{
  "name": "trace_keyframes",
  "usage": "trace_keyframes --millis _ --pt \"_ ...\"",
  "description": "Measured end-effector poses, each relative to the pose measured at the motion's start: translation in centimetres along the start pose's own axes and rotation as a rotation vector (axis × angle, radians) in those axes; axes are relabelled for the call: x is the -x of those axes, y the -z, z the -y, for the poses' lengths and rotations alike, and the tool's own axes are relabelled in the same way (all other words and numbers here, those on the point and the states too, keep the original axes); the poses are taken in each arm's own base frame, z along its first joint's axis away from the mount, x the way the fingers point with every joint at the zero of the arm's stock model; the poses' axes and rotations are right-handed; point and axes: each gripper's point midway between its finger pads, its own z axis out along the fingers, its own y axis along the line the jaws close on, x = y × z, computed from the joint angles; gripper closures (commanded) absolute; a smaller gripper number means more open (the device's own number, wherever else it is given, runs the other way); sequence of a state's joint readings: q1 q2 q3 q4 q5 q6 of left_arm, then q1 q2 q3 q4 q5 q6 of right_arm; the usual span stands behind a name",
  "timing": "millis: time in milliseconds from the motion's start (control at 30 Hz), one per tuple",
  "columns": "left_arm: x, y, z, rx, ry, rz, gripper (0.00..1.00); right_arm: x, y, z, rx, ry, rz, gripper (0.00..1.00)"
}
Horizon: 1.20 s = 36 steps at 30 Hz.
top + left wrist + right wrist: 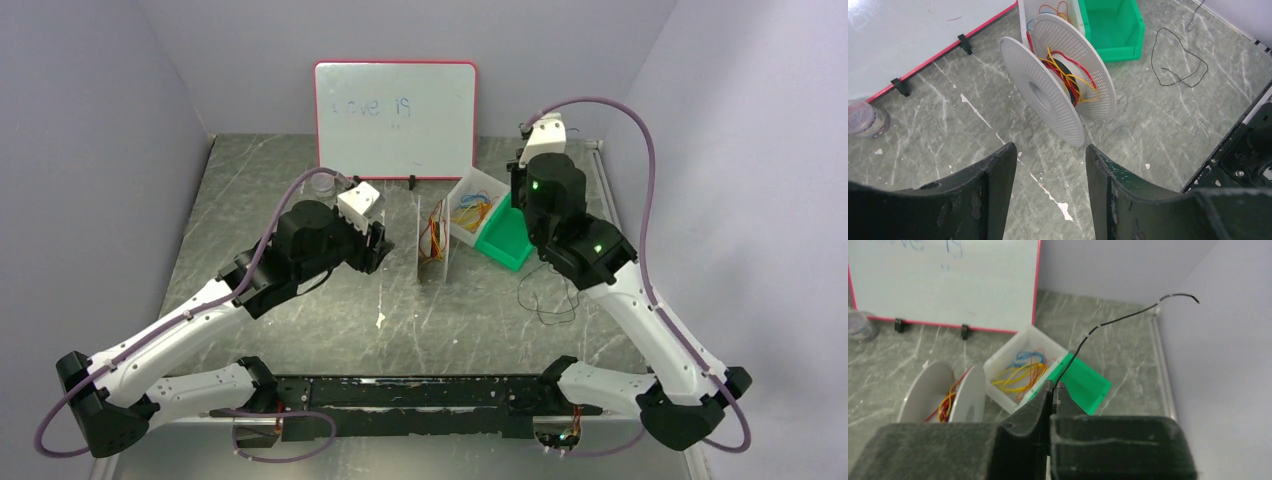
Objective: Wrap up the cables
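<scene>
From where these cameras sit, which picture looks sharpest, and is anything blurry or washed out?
Top external: even, soft light, hardly any shadows; the writing on the whiteboard is faint. Left wrist: the spool is sharp, but the dark jaws at the bottom lose detail. Right wrist: the jaws up close look soft, yet the black cable stands crisp against the pale wall.

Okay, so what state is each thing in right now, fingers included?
Left fingers: open, empty.
Right fingers: shut on black cable.
Spool: upright on its rims, partly wound with red and yellow cables.
Black cable: unwound, off the spool.
White bin: holds loose cables.
Green bin: empty.
</scene>
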State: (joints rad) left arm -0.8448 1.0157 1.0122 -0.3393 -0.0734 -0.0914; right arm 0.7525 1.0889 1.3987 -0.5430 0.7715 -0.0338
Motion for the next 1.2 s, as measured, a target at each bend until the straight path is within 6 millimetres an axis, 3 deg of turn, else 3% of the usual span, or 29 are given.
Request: trace_keyframes --millis 133,300,433,600,900,1067,1200 --pt "0.1 -0.1 0.1 0.0 0.033 0.005 0.41 -3.4 -2.6 -0.2 0.115 -0.058 -0.091 1.0" --pt "0.2 -0.5 0.3 0.002 0.08 0.009 0.4 -6.6 -2.7 -3.3 0.339 -0.131 -0.173 1.0" --pt "0.3 -0.9 0.2 0.007 0.115 0.018 0.36 -8.9 -1.0 -5.8 0.508 -0.173 -0.229 1.0" --pt "0.6 -1.0 0.0 0.019 0.186 0.034 0.35 -10.4 2.2 -8.6 0.723 -0.212 -0.239 1.0" --pt "0.7 -1.3 -0.1 0.033 0.272 0.04 0.34 -10.9 7.9 -11.0 1.019 -0.223 -0.19 1.0" --pt "1.2 -1.4 0.1 0.027 0.314 0.06 0.35 -12.6 9.6 -11.8 1.114 -0.223 -0.181 1.0" --pt "1.4 -1.7 0.3 0.018 0.332 0.066 0.36 -13.6 9.7 -12.7 1.165 -0.23 -0.187 1.0"
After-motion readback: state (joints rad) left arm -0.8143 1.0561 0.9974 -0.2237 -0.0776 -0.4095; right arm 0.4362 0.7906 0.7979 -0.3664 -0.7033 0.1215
